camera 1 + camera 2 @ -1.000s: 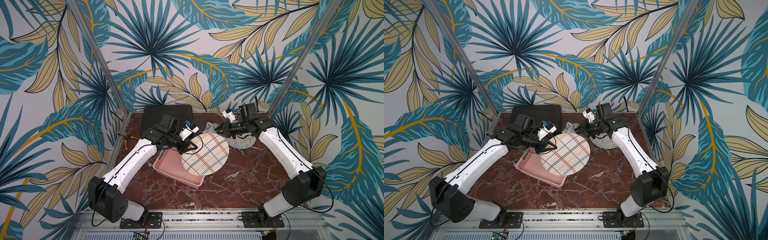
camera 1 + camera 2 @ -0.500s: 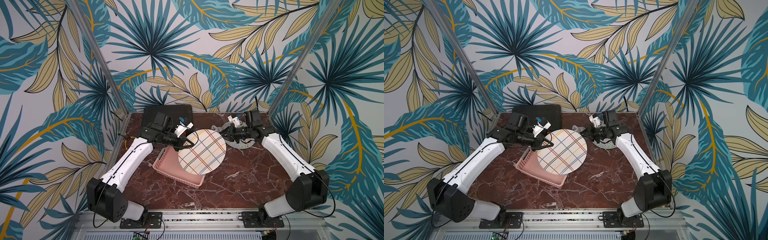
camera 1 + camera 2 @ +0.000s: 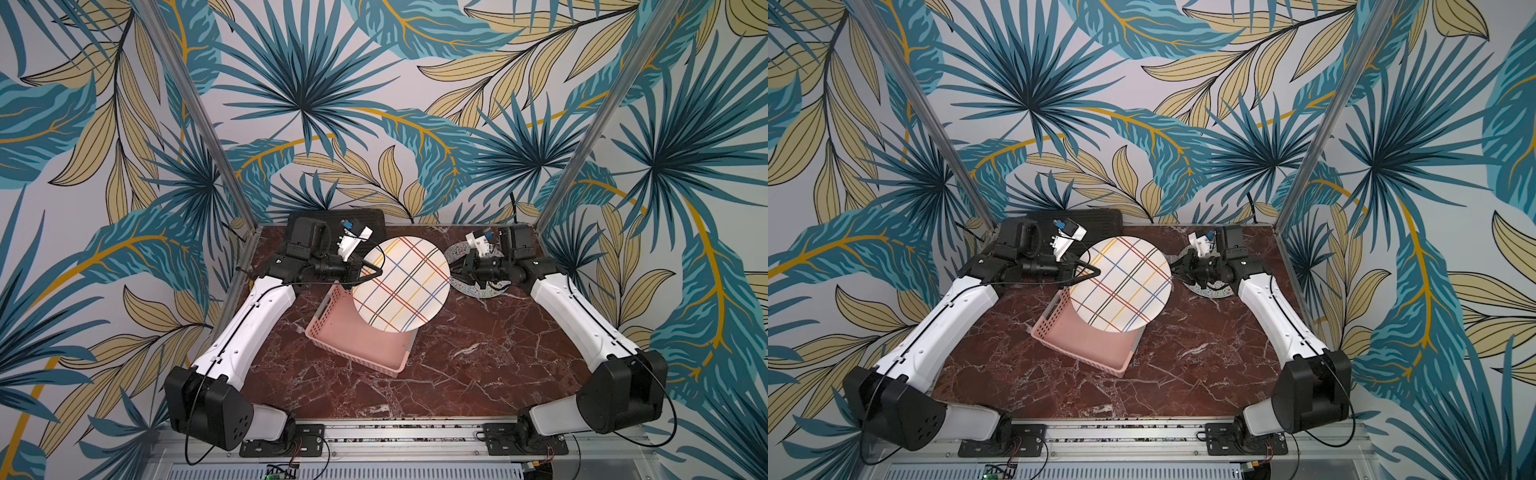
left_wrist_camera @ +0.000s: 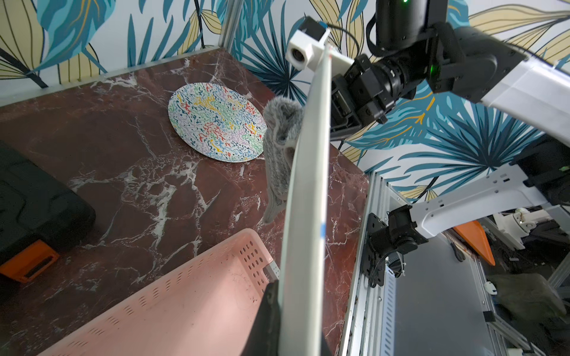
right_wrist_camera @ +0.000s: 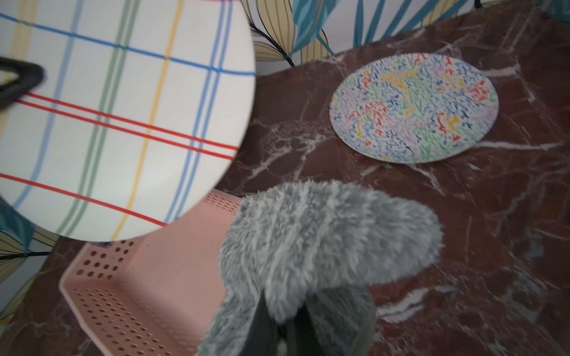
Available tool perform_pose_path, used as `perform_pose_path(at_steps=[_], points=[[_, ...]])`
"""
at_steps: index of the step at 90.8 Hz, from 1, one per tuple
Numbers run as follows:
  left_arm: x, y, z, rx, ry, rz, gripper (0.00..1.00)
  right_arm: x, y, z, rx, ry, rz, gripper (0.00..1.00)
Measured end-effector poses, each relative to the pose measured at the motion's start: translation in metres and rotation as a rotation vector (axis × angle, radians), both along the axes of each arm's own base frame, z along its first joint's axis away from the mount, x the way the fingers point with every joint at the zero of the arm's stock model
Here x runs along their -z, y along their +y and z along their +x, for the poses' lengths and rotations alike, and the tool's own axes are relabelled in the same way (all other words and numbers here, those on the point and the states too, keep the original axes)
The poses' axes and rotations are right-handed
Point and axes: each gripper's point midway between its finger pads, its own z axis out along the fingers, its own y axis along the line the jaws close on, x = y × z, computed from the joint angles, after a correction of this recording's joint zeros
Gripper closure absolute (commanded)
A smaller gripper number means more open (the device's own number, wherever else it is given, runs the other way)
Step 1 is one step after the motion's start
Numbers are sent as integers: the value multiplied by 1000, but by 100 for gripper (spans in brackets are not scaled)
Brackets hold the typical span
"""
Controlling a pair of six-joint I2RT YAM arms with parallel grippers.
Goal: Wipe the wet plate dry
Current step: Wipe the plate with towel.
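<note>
Right gripper (image 3: 455, 272) is clamped on the grey cloth (image 5: 324, 240), which hangs in a fluffy bunch just off the rim of the plaid plate (image 3: 401, 284). The right wrist view shows a gap, so no contact with the face yet. Left gripper (image 3: 372, 272) pinches the opposite rim, holding the plate in the air, tilted on edge over the far corner of the pink basket (image 3: 349, 353). My read is the wipe is barely begun. Bring the cloth flat onto the plaid face and sweep rim to rim in overlapping passes. Push toward the left grip, not across it, or the plate may pivot in the jaws. Do the back face too. Basket looks empty, floor bare. Black case (image 4: 37, 200) at the back is closed, contents hidden. A squiggle-pattern plate (image 4: 216, 121) lies flat on the table (image 3: 478, 353), out of the way.
</note>
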Motion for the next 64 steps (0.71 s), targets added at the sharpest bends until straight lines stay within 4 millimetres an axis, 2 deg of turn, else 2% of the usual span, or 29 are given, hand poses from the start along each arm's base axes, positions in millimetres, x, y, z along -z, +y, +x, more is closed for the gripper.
perform_pose_path(at_steps=[22,48,64], points=[[-10,4,14,-51,17,-58,100,17,-1,-7,11,44,4,100],[-8,1,19,-62,86,-112,100,11,-9,-11,66,-38,-15,100],[-1,-1,25,-66,145,-141,100,14,-13,-18,103,-93,-53,100]])
